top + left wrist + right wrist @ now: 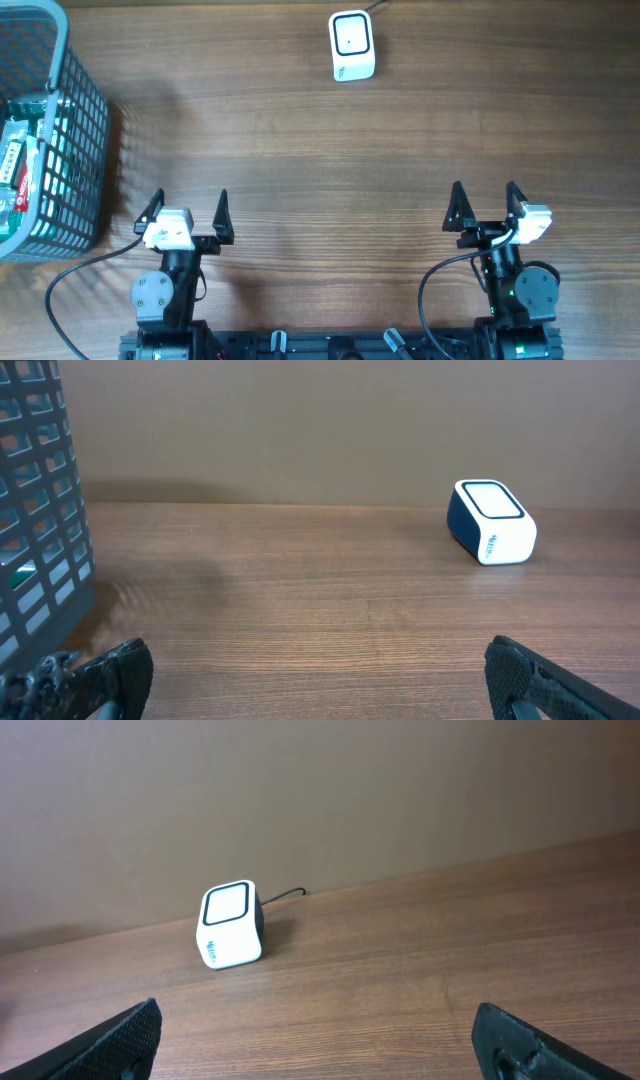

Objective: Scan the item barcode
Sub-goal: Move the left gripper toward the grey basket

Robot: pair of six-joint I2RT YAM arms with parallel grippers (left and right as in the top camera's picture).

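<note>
Desk [300,150] of brown wood grain carries a small white box-shaped barcode scanner [352,46] with a dark-framed window on top. It stands near the far edge, about midway along it, and a thin dark cable [285,896] runs from its back. At the left edge sits a grey plastic mesh basket [85,120]. Inside it lie green and white packets [20,160], by the basket's right side; how many there are cannot be told.

The left claw [190,200] hovers near the near edge, just right of the basket, its two black fingers spread wide with nothing between them. The right claw [485,195] hangs over the near edge toward the right, its fingers likewise spread wide and empty. Both point toward the far edge, well apart from each other, from the scanner and from the packets. In the two wrist views the fingertips show only at the lower corners, with bare wood between them and the scanner beyond.
</note>
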